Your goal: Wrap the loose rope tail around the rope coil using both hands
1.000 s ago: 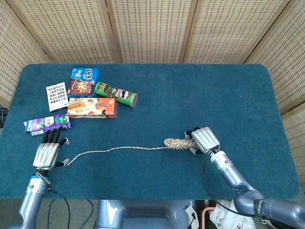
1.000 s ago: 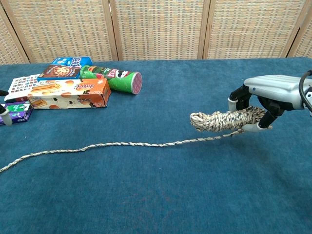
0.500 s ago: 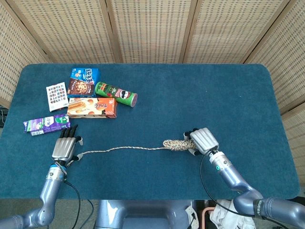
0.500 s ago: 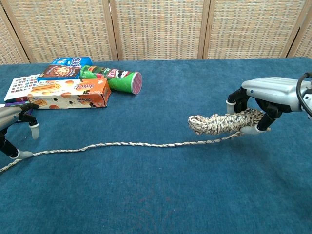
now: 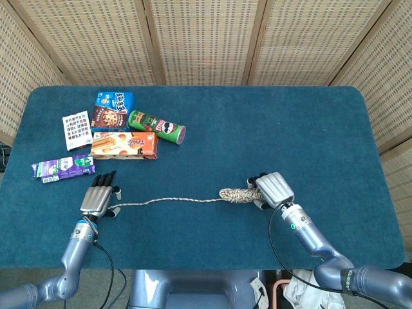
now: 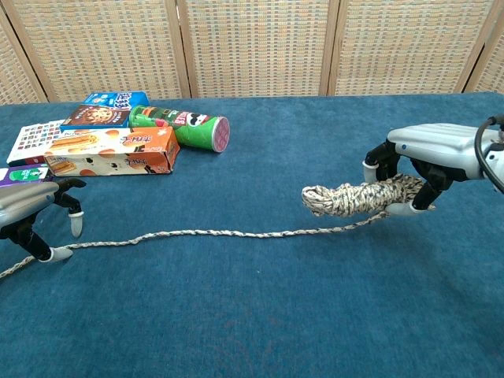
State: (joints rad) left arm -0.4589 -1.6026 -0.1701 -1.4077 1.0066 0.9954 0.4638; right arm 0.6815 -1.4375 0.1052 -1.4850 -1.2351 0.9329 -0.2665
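Note:
The speckled rope coil (image 5: 235, 194) (image 6: 353, 198) is held just above the blue table by my right hand (image 5: 274, 188) (image 6: 431, 148), whose fingers curl around its right end. The loose rope tail (image 5: 168, 201) (image 6: 197, 234) trails left from the coil along the cloth. My left hand (image 5: 99, 199) (image 6: 33, 211) rests at the tail's far left part, fingers apart and pointing down. One fingertip (image 6: 56, 253) sits right beside the rope; the hand grips nothing.
Snack boxes and a green Pringles can (image 5: 157, 127) (image 6: 179, 127) lie at the back left, with an orange box (image 5: 124, 145) (image 6: 110, 151) and a purple pack (image 5: 62, 168) nearest my left hand. The table's front edge (image 5: 193, 268) runs close behind both hands.
My left hand has moved right along the table and now rests at the rope tail's end. The right hand with the coil has drifted slightly left.

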